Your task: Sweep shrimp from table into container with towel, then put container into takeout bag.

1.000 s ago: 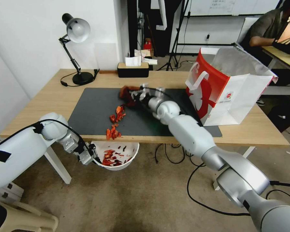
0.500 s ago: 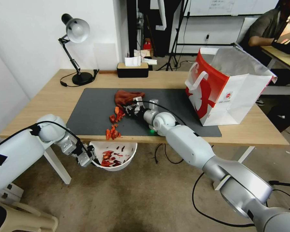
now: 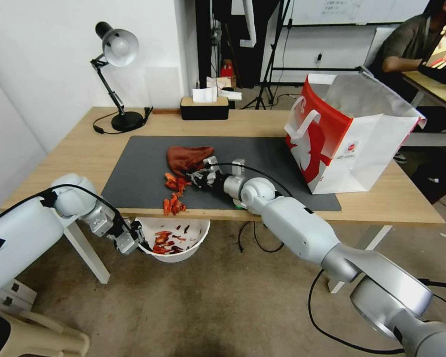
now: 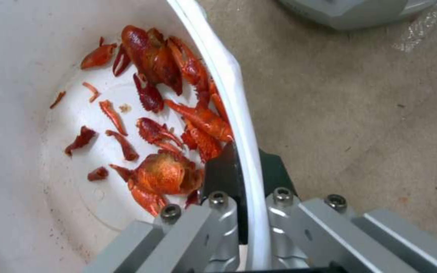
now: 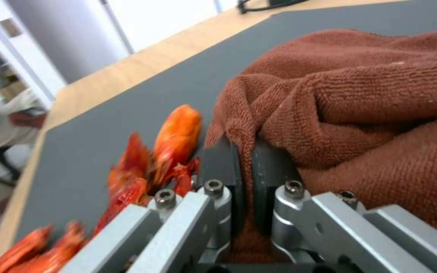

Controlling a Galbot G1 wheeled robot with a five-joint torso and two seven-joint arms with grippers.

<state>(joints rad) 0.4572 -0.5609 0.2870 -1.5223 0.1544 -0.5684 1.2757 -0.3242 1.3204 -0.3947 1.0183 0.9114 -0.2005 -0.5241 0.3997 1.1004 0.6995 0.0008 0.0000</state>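
Note:
Red-orange shrimp (image 3: 174, 194) lie on the dark mat near the table's (image 3: 74, 153) front edge, seen close up as shrimp (image 5: 173, 140) in the right wrist view. My right gripper (image 3: 197, 177) is shut on the rust-brown towel (image 3: 186, 157), which rests on the mat just behind the shrimp; the towel (image 5: 360, 102) bunches around the pads (image 5: 221, 167). Below the table edge, my left gripper (image 3: 134, 241) is shut on the rim of the white container (image 3: 195, 248). The container (image 4: 21, 57) holds several shrimp (image 4: 165, 113). The red and white takeout bag (image 3: 352, 144) stands open at the table's right.
A desk lamp (image 3: 116, 74) and a black tissue box (image 3: 204, 106) stand at the table's back. Cables (image 3: 262, 243) trail on the floor under the table. A person sits at another desk (image 3: 433, 87) far right.
My right gripper has lowered the towel onto the mat and drawn it toward the front left, against the shrimp. The left gripper and container shifted slightly left.

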